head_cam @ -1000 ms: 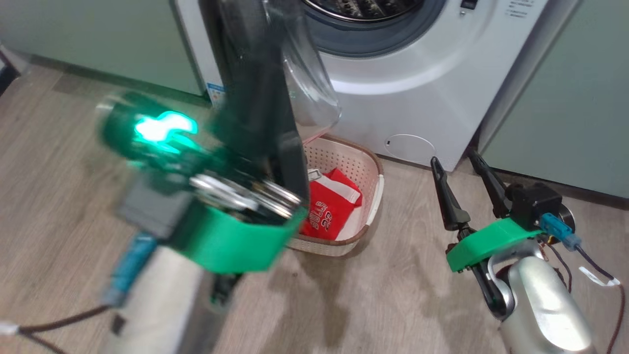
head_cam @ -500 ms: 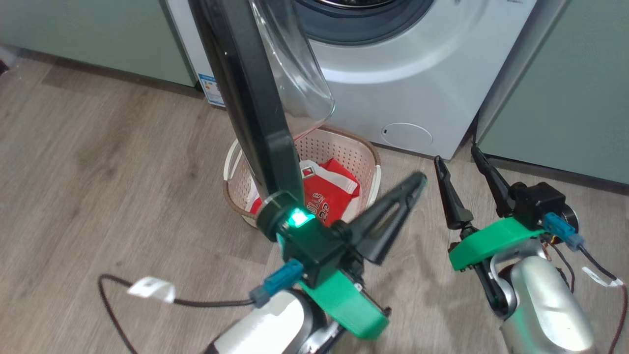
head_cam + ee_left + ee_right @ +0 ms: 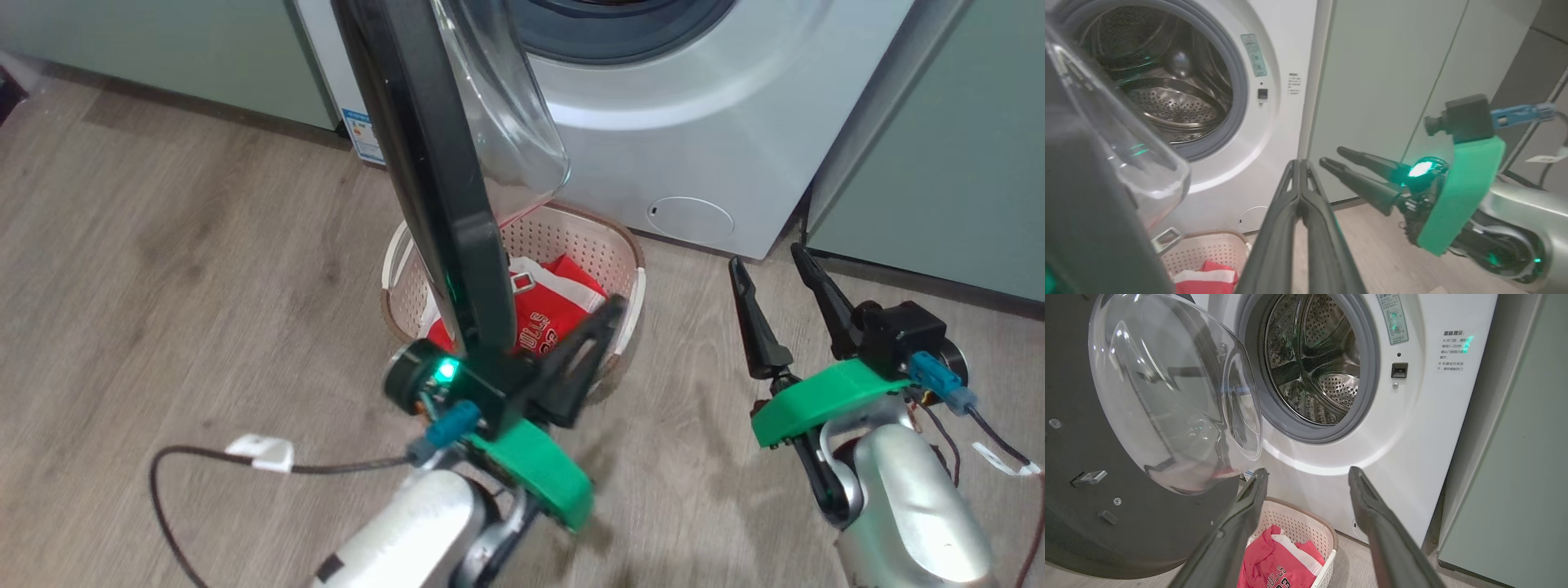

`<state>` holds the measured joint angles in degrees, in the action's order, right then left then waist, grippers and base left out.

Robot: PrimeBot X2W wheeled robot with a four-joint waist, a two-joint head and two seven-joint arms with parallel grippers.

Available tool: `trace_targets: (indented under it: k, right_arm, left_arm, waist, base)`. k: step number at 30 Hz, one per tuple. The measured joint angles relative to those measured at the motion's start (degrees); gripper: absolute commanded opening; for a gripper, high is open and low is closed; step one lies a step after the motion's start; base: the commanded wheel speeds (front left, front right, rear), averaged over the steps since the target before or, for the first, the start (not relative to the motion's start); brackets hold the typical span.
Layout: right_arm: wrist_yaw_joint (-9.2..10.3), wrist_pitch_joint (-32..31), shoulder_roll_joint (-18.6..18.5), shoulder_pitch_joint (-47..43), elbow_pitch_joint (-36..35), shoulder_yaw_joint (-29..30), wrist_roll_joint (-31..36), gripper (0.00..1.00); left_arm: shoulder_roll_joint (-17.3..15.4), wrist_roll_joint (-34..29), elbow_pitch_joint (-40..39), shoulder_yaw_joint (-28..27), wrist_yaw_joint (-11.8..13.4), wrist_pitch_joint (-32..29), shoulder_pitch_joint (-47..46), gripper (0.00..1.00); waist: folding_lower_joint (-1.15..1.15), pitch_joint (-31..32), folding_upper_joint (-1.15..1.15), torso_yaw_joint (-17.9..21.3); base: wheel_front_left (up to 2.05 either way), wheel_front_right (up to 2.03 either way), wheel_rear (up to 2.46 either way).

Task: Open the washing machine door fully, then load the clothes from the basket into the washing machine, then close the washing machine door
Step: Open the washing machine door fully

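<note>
on the left, the door (image 3: 437,180) is standing out from the washing machine (image 3: 694,122) and hanging over the left part of the basket (image 3: 630,273) (it looks like it is not swung all the way back). that is asking for trouble. anything reaching down for the red clothes (image 3: 545,317) could be bumping the door, and a bumped door could be swinging back and getting in the way. the clothes are lying inside the basket, which is sitting on the floor (image 3: 204,245) right in front of the machine.

the left claw (image 3: 608,310) is hovering by the basket's right rim with its two fingers pressed tight together, holding nothing. a shut claw is not grabbing anything, so if it is going down like that it is only poking the clothes.

further right, the right claw (image 3: 767,260) is hovering above the floor beside the basket, with its fingers spread wide and empty. if a claw is pinching only a corner, the clothes could be slipping out and dropping on the floor, or snagging on the basket's rim.
</note>
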<state>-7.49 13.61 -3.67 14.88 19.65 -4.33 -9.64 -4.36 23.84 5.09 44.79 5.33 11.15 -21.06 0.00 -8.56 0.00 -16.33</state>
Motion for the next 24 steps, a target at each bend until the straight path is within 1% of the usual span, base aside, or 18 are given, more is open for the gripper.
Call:
trace_targets:
  k: [3, 11, 19, 24]
  right_arm:
    - [0.0, 0.0, 0.0, 0.0, 0.0, 0.0, 0.0, 1.0]
    - [0.0, -0.5, 0.0, 0.0, 0.1, 0.1, 0.0, 1.0]
    - [0.0, -0.6, 0.1, 0.0, 0.1, 0.4, 0.0, 1.0]
    - [0.0, -1.0, 0.1, 0.0, 0.1, 0.8, 0.0, 1.0]
  left_arm:
    - [-1.0, 0.4, 1.8, -1.4, 0.6, 0.0, 0.0, 0.0]
    - [-2.3, 1.5, 3.6, -4.3, 1.9, 0.3, 0.0, 0.0]
    - [-2.7, 3.4, 5.2, -5.8, 2.6, 0.3, 0.2, 0.0]
    - [-2.9, 4.0, 4.8, -6.5, 3.8, 0.9, 1.4, 0.0]
  waist:
    - [0.0, 0.0, 0.0, -0.1]
    - [0.0, 0.1, 0.0, 0.0]
    - [0.0, 0.2, 0.0, -0.1]
    - [0.0, 0.6, 0.0, -0.7]
  base:
    - [0.0, 0.0, 0.0]
    - [0.0, 0.0, 0.0]
    - [0.0, 0.0, 0.0]
    - [0.0, 0.0, 0.0]
